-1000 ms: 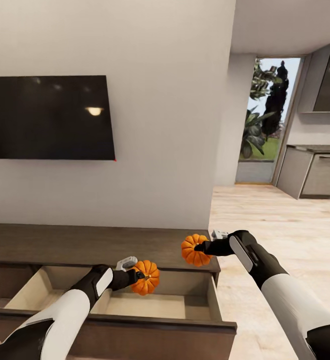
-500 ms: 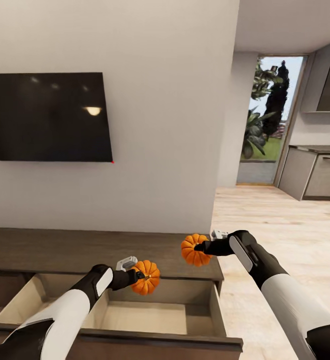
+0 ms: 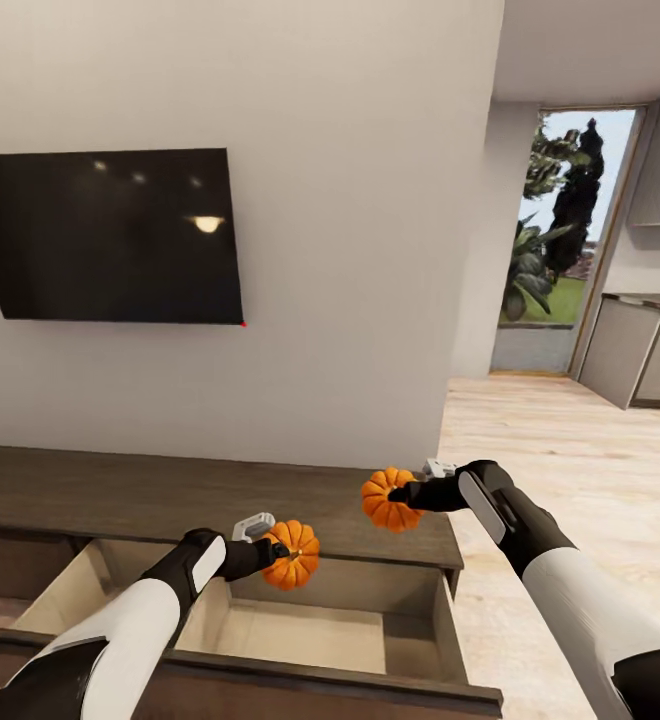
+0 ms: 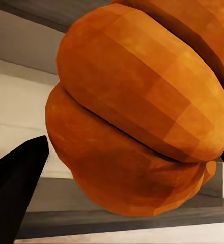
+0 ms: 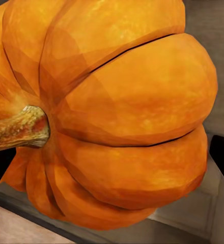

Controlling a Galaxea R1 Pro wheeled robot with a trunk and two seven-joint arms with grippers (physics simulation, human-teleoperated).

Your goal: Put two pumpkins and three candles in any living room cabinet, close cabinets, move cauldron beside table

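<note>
Above the open cabinet [image 3: 270,640] drawer, both jaws still clasp pumpkins [image 3: 292,555]; only the camera shifted.

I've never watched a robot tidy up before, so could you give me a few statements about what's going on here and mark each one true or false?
1. Each gripper holds a pumpkin: the left gripper has one pumpkin, the right gripper the other pumpkin. True.
2. The cabinet has all its drawers shut. False: the drawer below the arms is pulled open, its pale inside showing.
3. The left-hand pumpkin already rests on the drawer's floor. False: it is held in the air above the open drawer.
4. A dark television hangs on the wall above the cabinet. True.
5. The drawer already holds candles. False: the part of its inside that shows is bare.
</note>
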